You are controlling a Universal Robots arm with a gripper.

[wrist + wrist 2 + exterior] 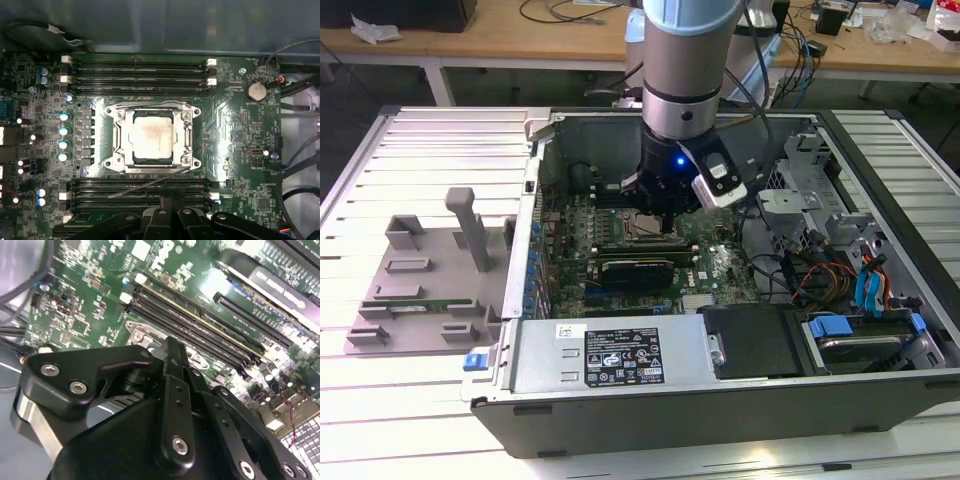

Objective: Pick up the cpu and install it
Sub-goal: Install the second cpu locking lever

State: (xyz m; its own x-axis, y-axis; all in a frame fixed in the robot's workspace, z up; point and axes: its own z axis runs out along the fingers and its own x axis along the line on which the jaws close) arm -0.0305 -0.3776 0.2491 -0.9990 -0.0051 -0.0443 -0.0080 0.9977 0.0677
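Open computer case (620,375) lying flat on the slatted table (430,140), grey fixture tray (415,285) just off to the exterior view's left. Arm reaching down inside over the green motherboard (235,135). Gripper (665,222) poised above the socket frame (116,137), fingers (175,390) closed together, gripping nothing. Cpu (152,140) seated in the socket, silver top showing.

Silver-grey cpu (152,139) with pale edge, green motherboard (235,150), black tool (172,357)
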